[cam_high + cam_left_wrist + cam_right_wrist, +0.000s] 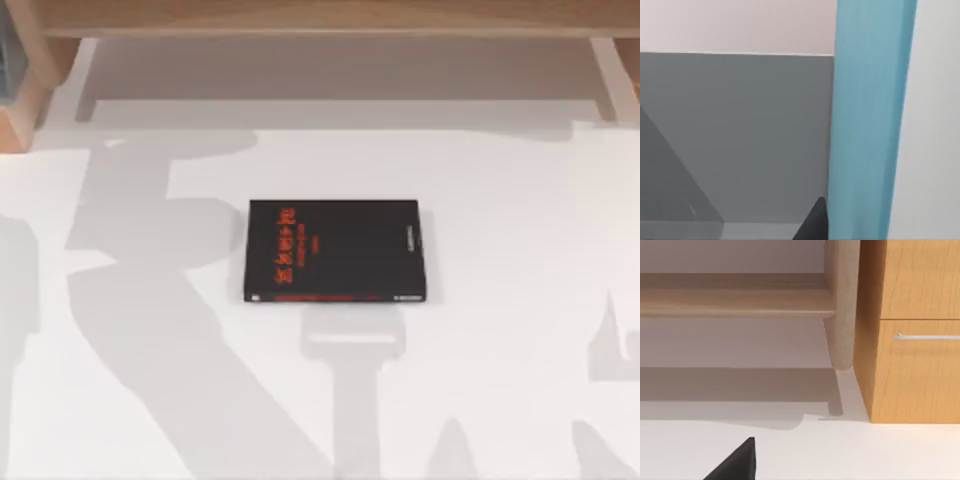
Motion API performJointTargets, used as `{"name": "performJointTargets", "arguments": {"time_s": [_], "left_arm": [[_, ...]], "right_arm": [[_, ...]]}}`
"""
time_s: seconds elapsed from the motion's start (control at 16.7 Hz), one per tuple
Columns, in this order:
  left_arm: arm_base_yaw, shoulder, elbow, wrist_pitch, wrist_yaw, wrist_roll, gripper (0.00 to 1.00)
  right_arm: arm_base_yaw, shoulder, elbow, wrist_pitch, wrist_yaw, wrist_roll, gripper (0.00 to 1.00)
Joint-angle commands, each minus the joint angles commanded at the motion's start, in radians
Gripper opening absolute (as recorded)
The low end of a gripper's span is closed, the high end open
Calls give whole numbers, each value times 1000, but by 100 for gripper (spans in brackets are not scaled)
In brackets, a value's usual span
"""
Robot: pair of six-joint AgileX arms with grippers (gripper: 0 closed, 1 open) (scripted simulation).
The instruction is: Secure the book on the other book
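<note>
A black book with red lettering [335, 250] lies flat at the centre of the white tabletop [520, 300]. A teal-blue book [867, 125] stands upright close before the left wrist camera. Whether either claw is apart or together cannot be told.

We are seeing a black book [335, 250] with red lettering lying on the white table [520, 300]; a plain teal-blue book [867, 120]; an orange-brown wood-grain cabinet [915, 330].
</note>
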Motion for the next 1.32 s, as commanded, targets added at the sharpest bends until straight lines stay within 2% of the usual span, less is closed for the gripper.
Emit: {"name": "performJointTargets", "arguments": {"time_s": [0.3,0.36,1.32], "left_arm": [[0,0,0,0,0,0,2],[0,0,0,0,0,0,0],[11,-48,-28,-18,7,2,0]], "right_arm": [[0,0,0,0,0,0,100],[0,0,0,0,0,0,100],[0,0,0,0,0,0,100]]}}
